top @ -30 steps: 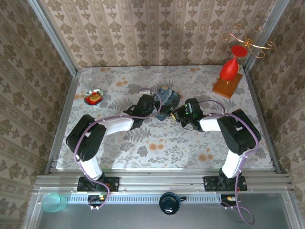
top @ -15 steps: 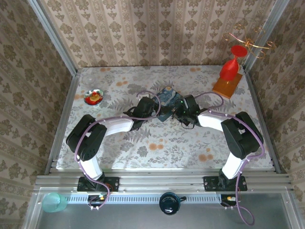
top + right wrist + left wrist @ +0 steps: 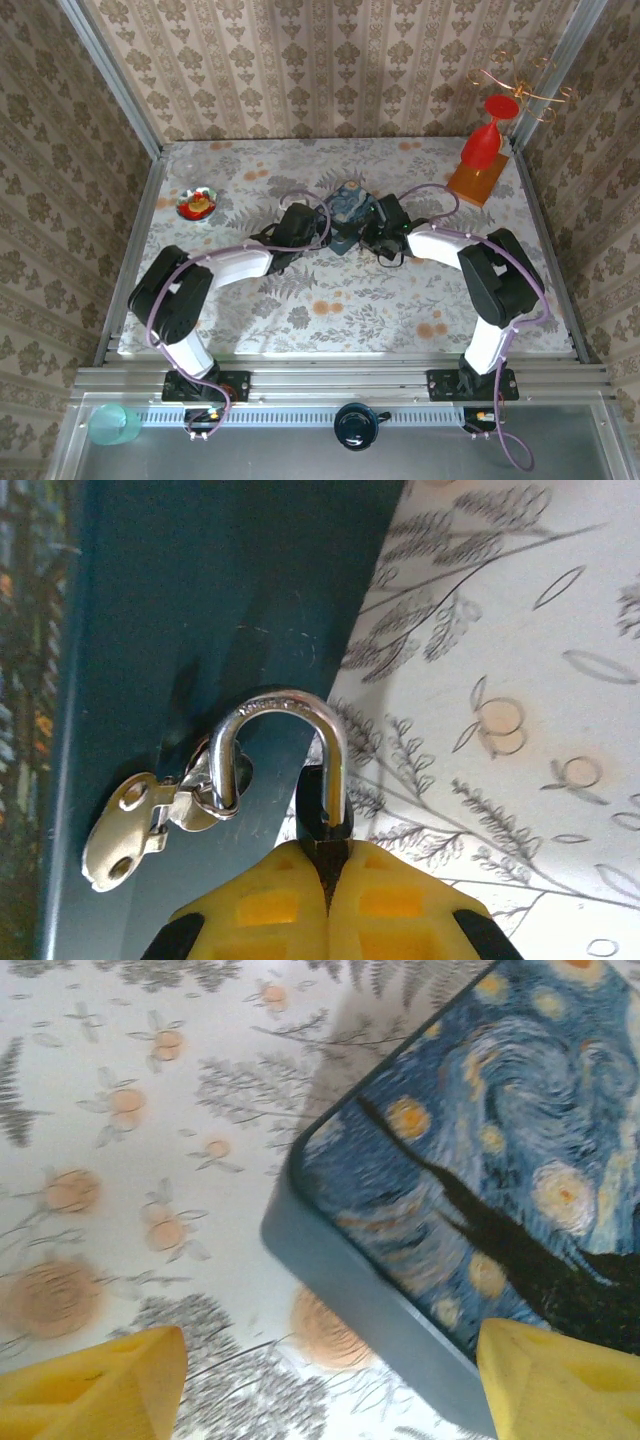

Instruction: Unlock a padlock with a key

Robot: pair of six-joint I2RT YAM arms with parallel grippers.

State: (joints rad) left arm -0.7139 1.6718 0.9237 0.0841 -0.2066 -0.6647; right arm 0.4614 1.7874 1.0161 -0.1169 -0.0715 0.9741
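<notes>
Against the dark side wall of the blue tin (image 3: 200, 610), I see my right gripper (image 3: 328, 865) pinching the tiny padlock (image 3: 322, 815), its shackle (image 3: 285, 705) looped through the tin's silvery hasp (image 3: 150, 815). My left gripper (image 3: 330, 1370) stands spread, straddling the tin's painted corner.

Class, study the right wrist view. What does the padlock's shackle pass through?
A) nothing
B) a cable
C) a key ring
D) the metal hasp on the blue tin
D: the padlock has its shackle looped through the metal hasp on the blue tin, with the right gripper shut on the padlock's body.
</notes>
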